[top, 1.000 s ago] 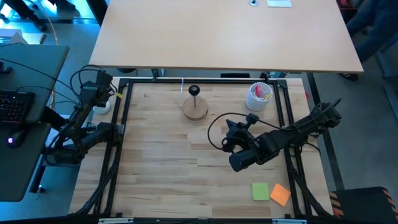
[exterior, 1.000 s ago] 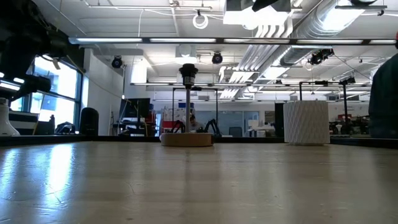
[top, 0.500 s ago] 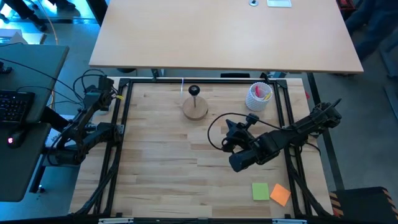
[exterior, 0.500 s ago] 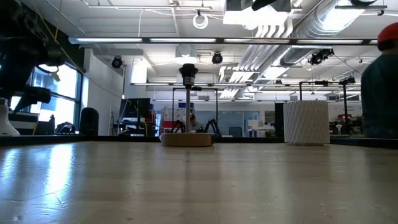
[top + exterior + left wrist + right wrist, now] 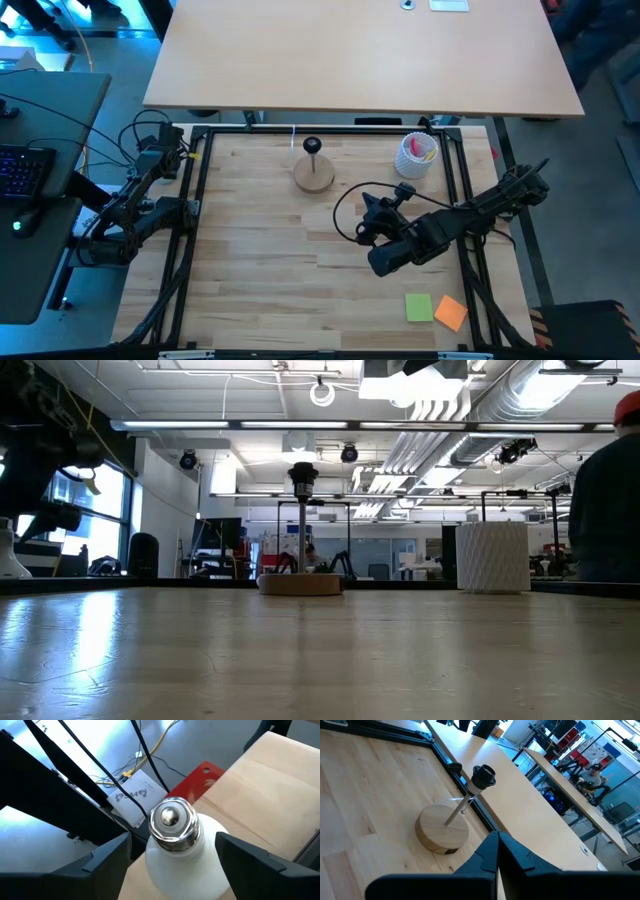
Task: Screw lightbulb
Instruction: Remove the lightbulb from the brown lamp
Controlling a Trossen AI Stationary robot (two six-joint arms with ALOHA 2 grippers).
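Note:
The lightbulb (image 5: 175, 850) is white and stands globe down, with its silver screw base (image 5: 171, 820) pointing up. It rests on a surface left of the table's black frame, and it also shows at the low view's left edge (image 5: 8, 552). My left gripper (image 5: 172, 845) is open and slants down over it, one finger on either side of the globe; in the high view the gripper (image 5: 160, 160) hides the bulb. The round wooden stand (image 5: 314, 172) with its black socket (image 5: 483, 775) sits at the table's far middle. My right gripper (image 5: 497, 845) is shut and hovers over the table right of centre (image 5: 372, 215), pointing at the stand.
A white ribbed cup (image 5: 417, 153) with coloured contents stands at the far right. A green note (image 5: 419, 307) and an orange note (image 5: 451, 313) lie near the front right. The black frame rail (image 5: 196, 190) runs between the bulb and the tabletop. A person (image 5: 605, 510) stands beyond the table.
My left gripper has sunk over the lightbulb, staying open, and now covers it in the high view. My right gripper has kept still. A person has come further into the low view at its right edge.

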